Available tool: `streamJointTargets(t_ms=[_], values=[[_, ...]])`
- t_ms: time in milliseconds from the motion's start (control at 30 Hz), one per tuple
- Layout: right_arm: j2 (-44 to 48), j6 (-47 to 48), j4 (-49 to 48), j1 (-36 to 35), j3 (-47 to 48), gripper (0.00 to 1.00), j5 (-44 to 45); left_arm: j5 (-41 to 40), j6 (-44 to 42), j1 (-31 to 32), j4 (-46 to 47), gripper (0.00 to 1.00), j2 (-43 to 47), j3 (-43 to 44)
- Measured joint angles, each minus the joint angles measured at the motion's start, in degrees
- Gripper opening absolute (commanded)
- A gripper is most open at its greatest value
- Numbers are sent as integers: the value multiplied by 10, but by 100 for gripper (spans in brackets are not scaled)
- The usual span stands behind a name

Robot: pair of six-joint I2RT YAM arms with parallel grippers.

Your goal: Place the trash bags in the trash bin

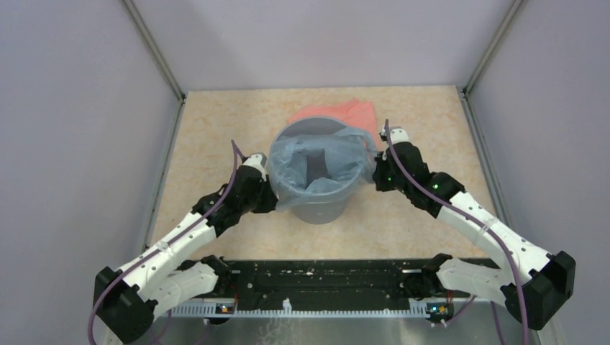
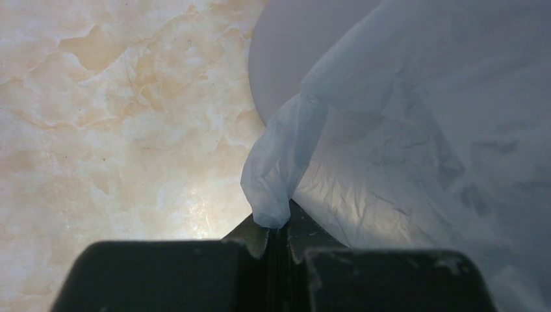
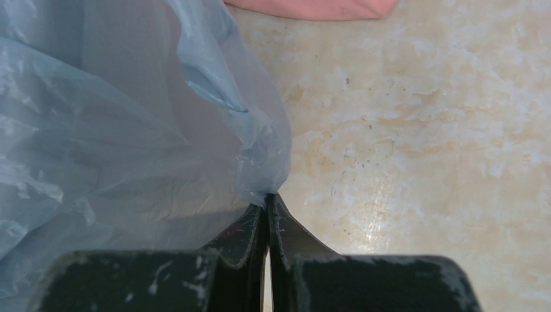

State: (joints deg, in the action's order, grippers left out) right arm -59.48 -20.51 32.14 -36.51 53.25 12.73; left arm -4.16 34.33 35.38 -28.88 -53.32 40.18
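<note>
Where the overhead view looks down on a beige marble-patterned worktop, a plain grey round plastic bin stands upright in the centre of the frame. A thin, crinkly, translucent pale-blue plastic trash bag sits in its mouth and spills over the rim on the left and right. A salmon-pink folded cloth lies flat just above the bin in the frame, partly hidden behind it. Two white and black robot arms reach up from the lower corners to either side of the bin. In the left wrist view, the left fingers are pressed together on a bunched fold of the bag's edge, low in the middle of the frame. In the right wrist view, the right fingers are likewise clamped on a pinch of the blue film, with the pink cloth along the top edge.
</note>
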Motion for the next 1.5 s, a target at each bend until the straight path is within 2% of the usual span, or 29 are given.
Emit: streamJointTargets(t_ms=[33,133,233,333,533,800,1033,1200,1367,1500], values=[[0,1,2,0,0,8,0,0,0,-2,2,0,-2,0],[3,6,4,0,0,38,0,0,-2,-10,5,0,-13,0],[14,11,14,0,4,55,-1,0,-7,-16,7,0,-24,3],[35,19,33,0,25,65,0,0,-14,-20,7,0,-36,12],[64,32,43,0,94,69,3,1,-23,-27,14,0,-60,34],[19,62,27,12,159,62,3,1,-37,-34,22,0,-100,64],[-59,82,-14,91,191,56,-72,5,-51,-51,28,0,-152,106],[-85,88,-32,104,197,51,-128,16,-62,-61,38,0,-190,133],[-87,89,-42,104,197,32,-147,25,-73,-70,47,0,-208,146],[-92,85,-48,111,197,11,-150,31,-77,-76,50,0,-212,148]])
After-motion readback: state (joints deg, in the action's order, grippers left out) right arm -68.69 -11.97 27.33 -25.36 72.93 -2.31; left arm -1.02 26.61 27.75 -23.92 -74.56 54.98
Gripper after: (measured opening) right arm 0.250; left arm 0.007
